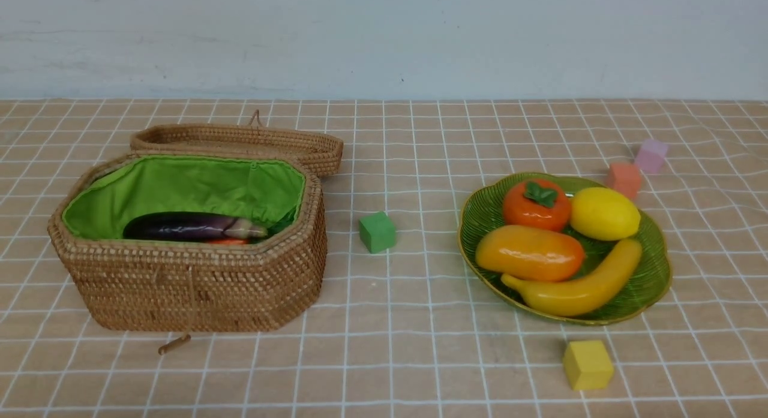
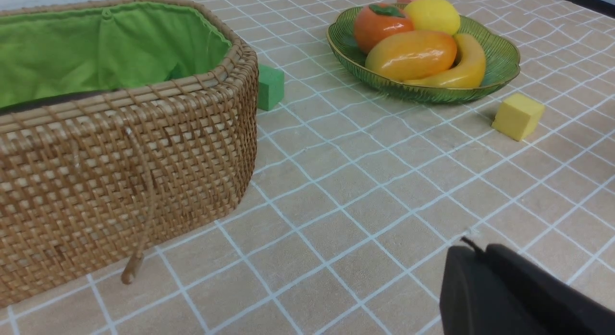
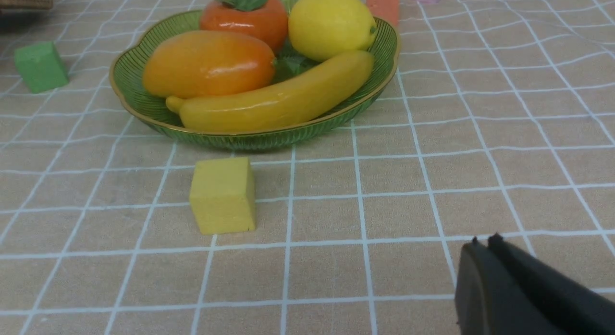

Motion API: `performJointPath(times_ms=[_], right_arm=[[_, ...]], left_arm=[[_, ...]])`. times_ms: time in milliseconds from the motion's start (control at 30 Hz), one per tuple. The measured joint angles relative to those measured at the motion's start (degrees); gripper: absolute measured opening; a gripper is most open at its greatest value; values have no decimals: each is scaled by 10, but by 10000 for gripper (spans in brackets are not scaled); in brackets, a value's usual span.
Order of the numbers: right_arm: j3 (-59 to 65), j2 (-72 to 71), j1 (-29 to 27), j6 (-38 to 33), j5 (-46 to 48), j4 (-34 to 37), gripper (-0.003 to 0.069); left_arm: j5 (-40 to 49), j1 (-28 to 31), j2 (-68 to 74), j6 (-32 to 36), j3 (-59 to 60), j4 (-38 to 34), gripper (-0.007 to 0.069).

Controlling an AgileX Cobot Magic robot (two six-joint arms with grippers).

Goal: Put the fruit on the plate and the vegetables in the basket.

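While both arms hang back:
Plate (image 1: 651, 280): mango (image 1: 528, 253), banana (image 1: 579, 286), lemon (image 1: 603, 214), persimmon (image 1: 536, 205).
Basket (image 1: 198, 286): eggplant (image 1: 186, 226).
Left gripper (image 2: 485, 251): closed, empty.
Right gripper (image 3: 483, 243): closed, empty.

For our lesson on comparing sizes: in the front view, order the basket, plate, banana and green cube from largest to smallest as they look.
1. basket
2. plate
3. banana
4. green cube

All lie at similar depth, so the order looks safe.
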Motion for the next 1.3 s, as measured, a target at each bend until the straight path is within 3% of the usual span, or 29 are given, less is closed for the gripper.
performJointPath(times_ms=[267, 367, 500, 567, 667, 833, 967, 1300], right_arm=[[0, 0, 0, 1, 0, 0, 15], [0, 0, 0, 1, 0, 0, 18], [0, 0, 0, 1, 0, 0, 20], [0, 0, 0, 1, 0, 0, 23], [0, 0, 0, 1, 1, 0, 25], [0, 0, 0, 1, 1, 0, 32], [0, 0, 0, 1, 1, 0, 36], [0, 0, 0, 1, 1, 0, 50]], left_arm=[[-9, 1, 0, 4, 26, 4, 31], [-25, 36, -16, 57, 48, -10, 34], [-32, 131, -51, 139, 58, -98, 36], [-48, 225, -91, 192, 69, -170, 24], [-68, 319, -118, 203, 90, -214, -13], [-37, 407, -120, 177, 99, -230, -13], [47, 409, -120, 159, 102, -227, -13], [52, 400, -120, 156, 102, -224, -13]])
